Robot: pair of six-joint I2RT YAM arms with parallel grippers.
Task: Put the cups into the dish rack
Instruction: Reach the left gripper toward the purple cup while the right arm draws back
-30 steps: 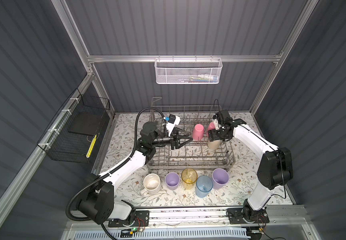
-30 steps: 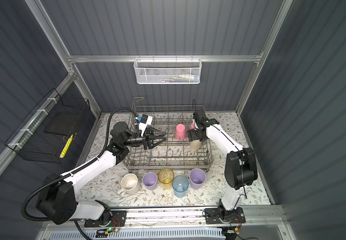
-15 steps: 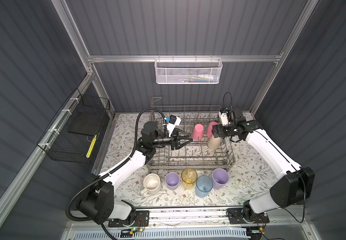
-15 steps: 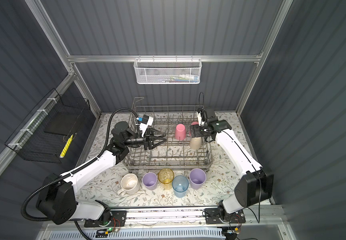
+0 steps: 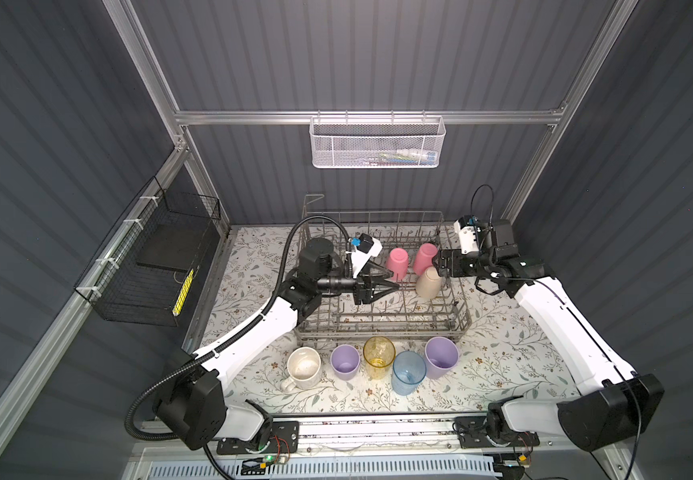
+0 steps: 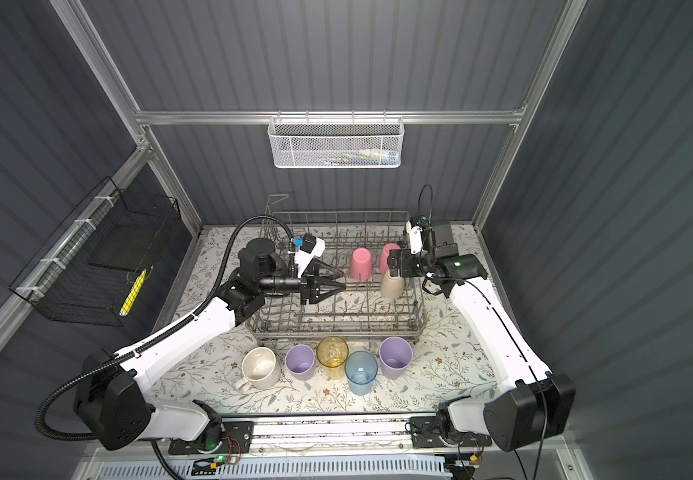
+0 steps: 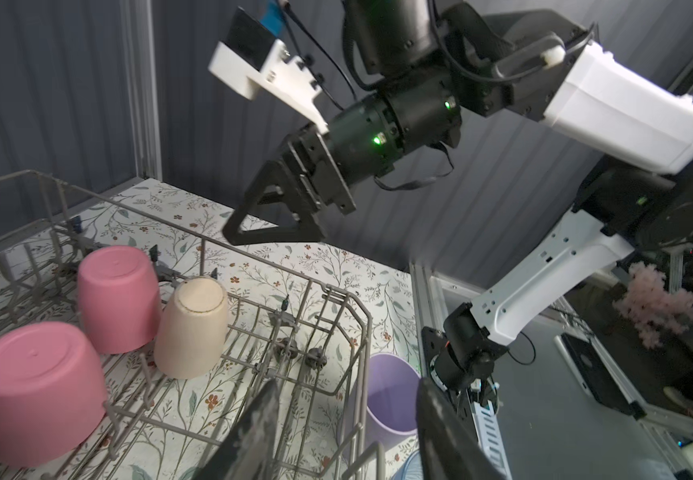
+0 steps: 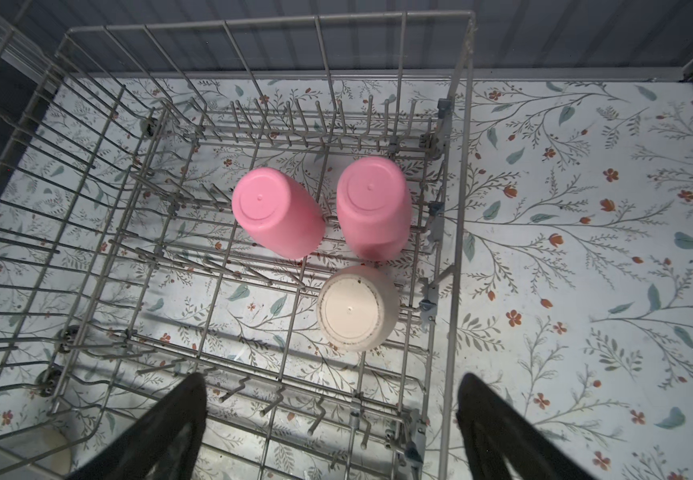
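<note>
Floral mat (image 5: 502, 332); racked beige cup (image 5: 428, 282) below spread right claw (image 5: 439, 265); left claw (image 5: 395, 279) spread.

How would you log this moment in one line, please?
dish rack: pink cups, beige cup inverted | table: mug, lilac cups, yellow tumbler, blue tumbler | left gripper: open, empty | right gripper: open, empty

Grey dish rack (image 5: 382, 324); beige cup (image 5: 427, 282), one pink cup (image 5: 397, 264) at its ten o'clock, another pink cup (image 5: 425, 257) at twelve; floral tabletop (image 5: 502, 345).
</note>
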